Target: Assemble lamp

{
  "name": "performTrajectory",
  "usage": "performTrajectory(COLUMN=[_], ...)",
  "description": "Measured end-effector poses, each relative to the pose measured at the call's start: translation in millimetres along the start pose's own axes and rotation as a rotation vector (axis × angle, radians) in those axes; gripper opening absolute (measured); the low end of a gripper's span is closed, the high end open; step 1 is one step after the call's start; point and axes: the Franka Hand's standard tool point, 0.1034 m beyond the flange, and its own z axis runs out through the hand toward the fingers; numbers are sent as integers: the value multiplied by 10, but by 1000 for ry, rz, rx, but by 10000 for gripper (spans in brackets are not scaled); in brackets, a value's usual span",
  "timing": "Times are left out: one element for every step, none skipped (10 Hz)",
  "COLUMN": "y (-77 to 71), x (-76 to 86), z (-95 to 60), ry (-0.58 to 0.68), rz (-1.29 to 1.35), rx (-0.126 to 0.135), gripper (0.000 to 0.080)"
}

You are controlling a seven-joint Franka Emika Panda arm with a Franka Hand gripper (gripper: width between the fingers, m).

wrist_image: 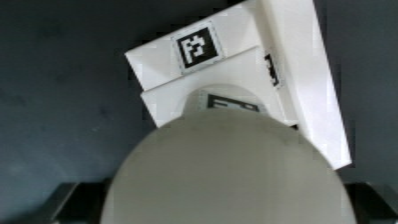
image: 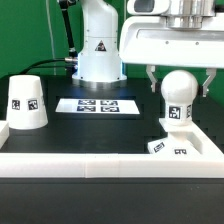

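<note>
White bulb [image: 178, 98] within hand [image: 178, 84], over base [image: 172, 149]

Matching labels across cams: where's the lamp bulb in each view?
Exterior view: the bulb is at the exterior view's right, directly above the base.
Wrist view: the bulb is the big rounded shape nearest the camera, overlapping the base behind it.
Shared landmark: the tagged base, right beside the bulb in both views.
</note>
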Motion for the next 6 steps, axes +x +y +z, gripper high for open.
performTrajectory(y=[-3, -12, -14, -2, 0, -12], x=[-15, -49, -50, -38, -37, -46], z=[-1, -6, -4, -3, -5, -4], ry=[-14, -44, -66, -87, -103, -120], rz=[100, 219, 309, 408, 504, 596], rx=[3, 4, 11, 29, 38, 46], gripper=[579, 579, 579, 579, 579, 579])
